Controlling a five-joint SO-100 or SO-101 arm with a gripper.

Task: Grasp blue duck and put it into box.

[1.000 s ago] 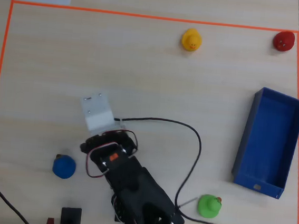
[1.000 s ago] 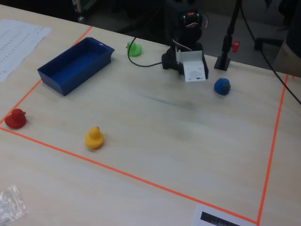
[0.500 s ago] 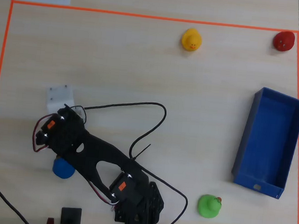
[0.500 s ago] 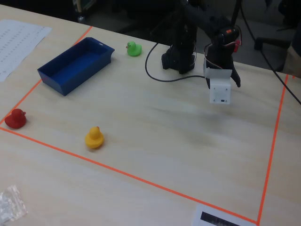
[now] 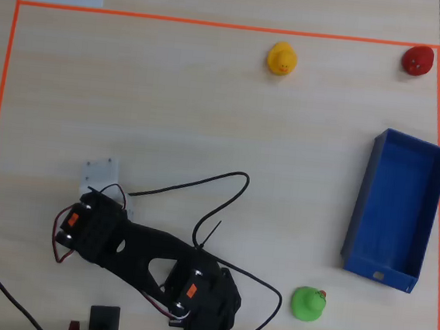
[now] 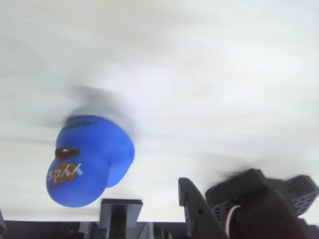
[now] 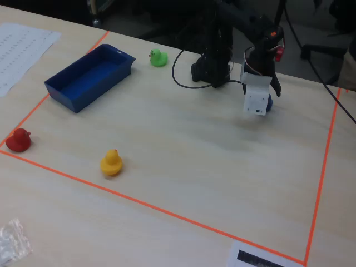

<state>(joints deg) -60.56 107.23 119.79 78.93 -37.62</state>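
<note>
Pale wood-grain worktop [image 5: 209, 117], bounded by orange tape [image 5: 218, 24], fills the overhead view. My arm [image 5: 148, 259] lies at lower left, trailing black cables, and my claw [image 5: 103, 176] is seen as a black body with a white plate, which hide everything beneath them, the blue duck included. The box [image 5: 355, 217], open-topped, sits at right, straddling the tape line; a green duck [image 5: 308, 304] lies near its lower end, a yellow duck [image 5: 282, 59] and a red duck [image 5: 418, 60] near the top edge.

Wrist view, blurred: the blue duck [image 6: 89, 159] appears at lower left, resting on the worktop, with one dark finger [image 6: 197, 209] rising to its right, apart from it. My claw [image 6: 149, 214] is cut off by the lower edge; I cannot tell how wide it stands.

Fixed view: my claw [image 7: 258, 105] points down at the worktop, far across from the box [image 7: 61, 92]. A sliver of the blue duck [image 7: 270, 103] shows behind the white plate.
</note>
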